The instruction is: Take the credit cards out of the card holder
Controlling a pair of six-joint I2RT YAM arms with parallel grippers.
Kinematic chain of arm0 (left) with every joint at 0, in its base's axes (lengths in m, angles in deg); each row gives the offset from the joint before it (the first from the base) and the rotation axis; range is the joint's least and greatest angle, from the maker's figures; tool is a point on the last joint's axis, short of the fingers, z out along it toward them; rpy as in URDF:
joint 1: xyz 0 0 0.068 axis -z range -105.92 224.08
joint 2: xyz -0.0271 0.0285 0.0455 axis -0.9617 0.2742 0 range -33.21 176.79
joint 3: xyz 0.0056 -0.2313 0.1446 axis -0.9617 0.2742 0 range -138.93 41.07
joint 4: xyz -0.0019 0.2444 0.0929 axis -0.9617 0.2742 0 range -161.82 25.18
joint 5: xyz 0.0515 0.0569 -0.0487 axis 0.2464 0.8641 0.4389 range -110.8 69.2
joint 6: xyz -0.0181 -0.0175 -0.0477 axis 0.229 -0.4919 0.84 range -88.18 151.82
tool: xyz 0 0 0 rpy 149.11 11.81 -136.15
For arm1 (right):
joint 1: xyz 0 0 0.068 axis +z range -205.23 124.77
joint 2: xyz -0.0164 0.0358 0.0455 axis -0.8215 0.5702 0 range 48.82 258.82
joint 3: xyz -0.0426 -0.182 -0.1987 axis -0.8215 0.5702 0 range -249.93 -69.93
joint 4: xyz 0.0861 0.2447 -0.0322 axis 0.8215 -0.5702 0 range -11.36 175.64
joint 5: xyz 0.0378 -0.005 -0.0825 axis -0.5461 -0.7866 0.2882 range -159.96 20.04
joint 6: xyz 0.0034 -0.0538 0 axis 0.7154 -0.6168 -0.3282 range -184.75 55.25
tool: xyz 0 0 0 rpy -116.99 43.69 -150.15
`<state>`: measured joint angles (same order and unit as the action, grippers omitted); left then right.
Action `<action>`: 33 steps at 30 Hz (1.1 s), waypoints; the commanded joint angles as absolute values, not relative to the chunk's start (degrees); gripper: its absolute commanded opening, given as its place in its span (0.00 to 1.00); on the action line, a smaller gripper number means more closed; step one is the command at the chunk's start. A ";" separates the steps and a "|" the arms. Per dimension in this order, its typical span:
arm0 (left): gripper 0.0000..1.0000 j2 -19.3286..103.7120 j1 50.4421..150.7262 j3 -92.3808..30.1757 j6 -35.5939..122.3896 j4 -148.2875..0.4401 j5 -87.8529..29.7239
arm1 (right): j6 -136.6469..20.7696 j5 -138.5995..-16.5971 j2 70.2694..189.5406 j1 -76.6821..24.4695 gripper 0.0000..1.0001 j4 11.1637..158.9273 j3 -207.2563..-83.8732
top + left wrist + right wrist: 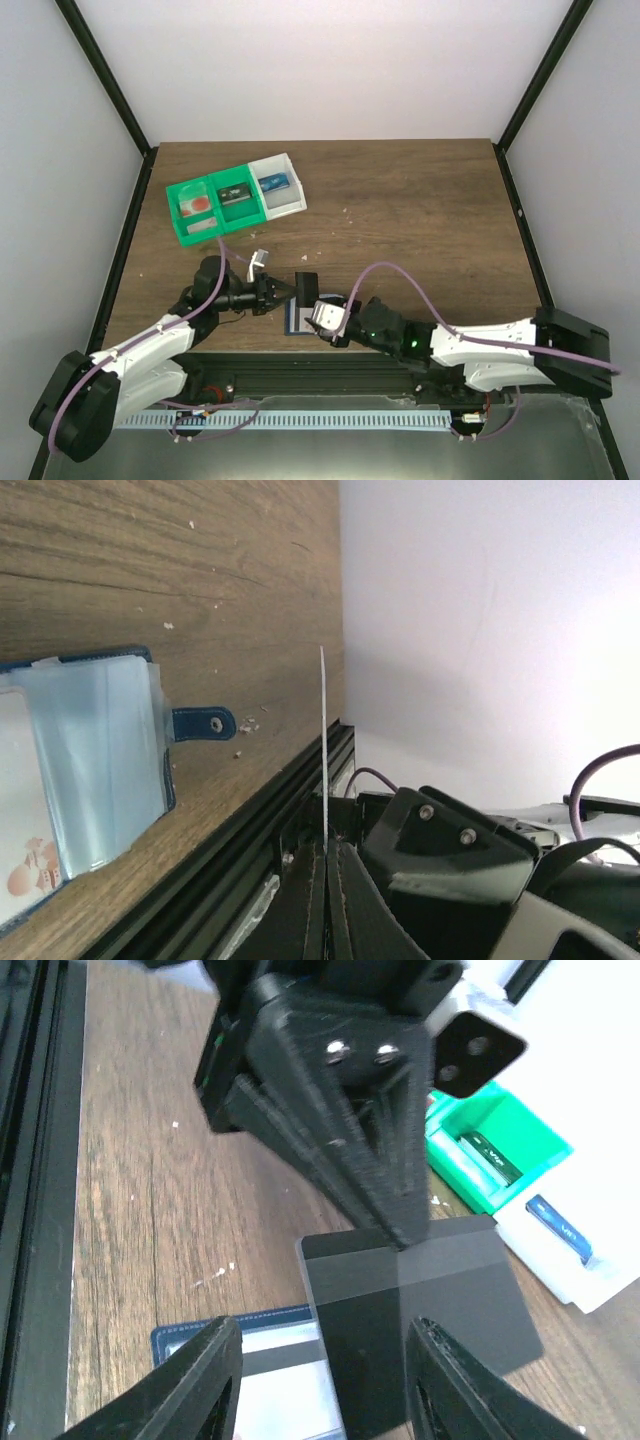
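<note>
My left gripper (288, 294) is shut on a dark grey credit card (306, 286) and holds it above the table, over the back edge of the blue card holder (293, 325). In the left wrist view the card (323, 740) shows edge-on as a thin pale line rising from the shut fingers (326, 845); the open card holder (95, 770) lies at left. My right gripper (322, 320) hovers over the card holder. In the right wrist view it (325, 1390) is open, with the card (420, 1320) between its fingers and the card holder (250, 1360) below.
A green-and-white three-compartment tray (208, 178) with small items stands at the back left; it also shows in the right wrist view (490, 1150). The table's near edge with a black rail (250, 820) is close to the card holder.
</note>
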<state>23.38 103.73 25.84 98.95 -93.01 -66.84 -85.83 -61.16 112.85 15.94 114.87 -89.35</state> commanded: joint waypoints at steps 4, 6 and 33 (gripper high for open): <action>0.00 23.06 103.53 25.54 100.33 -92.57 -68.75 | -98.12 -46.86 119.09 20.97 0.41 123.17 -89.48; 0.00 23.04 103.53 25.68 100.23 -92.16 -69.05 | -98.41 -45.36 119.50 21.21 0.38 124.61 -89.28; 0.78 8.09 103.53 20.96 86.65 -86.63 -62.02 | -27.75 -50.80 104.61 19.38 0.00 97.85 -99.09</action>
<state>9.96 103.58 22.19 90.89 -87.85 -62.85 -45.79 -47.59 107.04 21.12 101.63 -97.18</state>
